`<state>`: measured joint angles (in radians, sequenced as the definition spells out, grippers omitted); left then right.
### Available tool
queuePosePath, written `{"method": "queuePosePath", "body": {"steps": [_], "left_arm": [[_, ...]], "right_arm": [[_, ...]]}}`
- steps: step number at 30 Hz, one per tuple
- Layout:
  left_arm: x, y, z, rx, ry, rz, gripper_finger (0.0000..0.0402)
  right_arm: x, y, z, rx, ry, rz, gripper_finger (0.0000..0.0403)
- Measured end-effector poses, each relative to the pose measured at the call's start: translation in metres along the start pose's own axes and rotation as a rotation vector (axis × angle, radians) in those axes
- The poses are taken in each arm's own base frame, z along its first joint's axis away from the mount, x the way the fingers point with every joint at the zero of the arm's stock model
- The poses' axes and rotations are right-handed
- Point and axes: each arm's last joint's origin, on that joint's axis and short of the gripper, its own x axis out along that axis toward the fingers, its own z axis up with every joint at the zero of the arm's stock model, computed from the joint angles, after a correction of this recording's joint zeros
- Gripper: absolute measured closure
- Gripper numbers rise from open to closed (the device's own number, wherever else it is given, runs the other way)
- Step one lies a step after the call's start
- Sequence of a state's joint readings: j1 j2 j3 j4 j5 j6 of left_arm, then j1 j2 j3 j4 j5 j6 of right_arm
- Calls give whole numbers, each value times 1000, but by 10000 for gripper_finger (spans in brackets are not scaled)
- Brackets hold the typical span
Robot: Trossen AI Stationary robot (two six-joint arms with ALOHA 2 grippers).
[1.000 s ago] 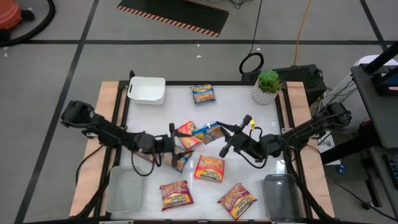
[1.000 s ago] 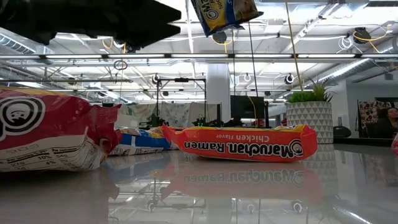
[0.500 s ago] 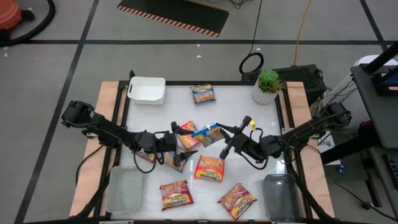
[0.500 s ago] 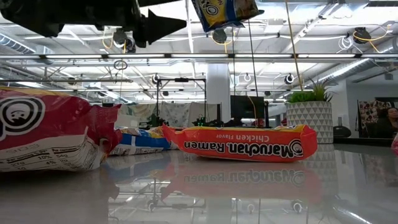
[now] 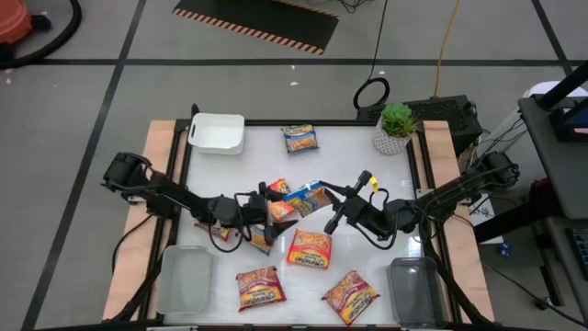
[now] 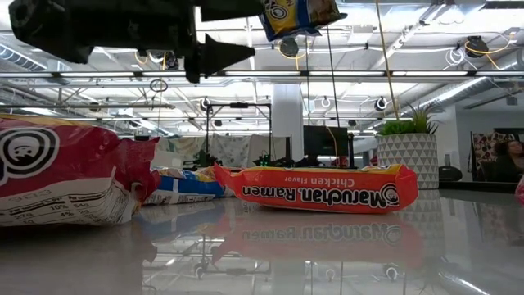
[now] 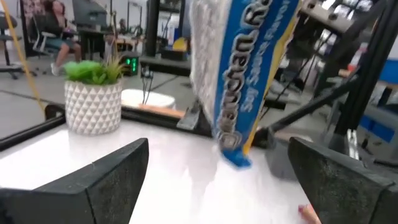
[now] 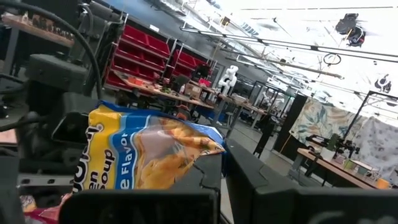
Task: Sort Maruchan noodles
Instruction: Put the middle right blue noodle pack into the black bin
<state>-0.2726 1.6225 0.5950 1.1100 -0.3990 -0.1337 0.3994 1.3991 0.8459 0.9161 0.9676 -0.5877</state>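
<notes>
Right end effector (image 5: 323,190) clamps blue packet (image 5: 306,195) in front of left end effector's (image 5: 275,209) spread fingers.

The blue packet (image 6: 296,16) is cut off by the low view's top edge.

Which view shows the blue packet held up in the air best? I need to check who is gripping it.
The high view: the blue packet hangs from the shut right gripper, the open left gripper beside it. The low view crops it at the top, the left wrist view shows one edge, and the right wrist view shows it crumpled.
</notes>
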Motion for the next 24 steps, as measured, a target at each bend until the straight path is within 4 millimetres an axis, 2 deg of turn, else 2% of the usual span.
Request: {"method": "queuePosePath", "body": {"steps": [5, 9, 18, 24], "left_arm": [[11, -5, -9, -3, 8, 11, 16], [17, -12, -8, 7, -8, 22, 16], [18, -13, -6, -3, -21, 86, 17], [18, -12, -6, -8, -25, 110, 59]], "right_arm": [[1, -1, -1, 0, 2, -5, 403], [1, -1, -1, 3, 2, -5, 403], [1, 0, -1, 106, 4, 1, 403], [1, 1, -3, 158, 18, 9, 403]]}}
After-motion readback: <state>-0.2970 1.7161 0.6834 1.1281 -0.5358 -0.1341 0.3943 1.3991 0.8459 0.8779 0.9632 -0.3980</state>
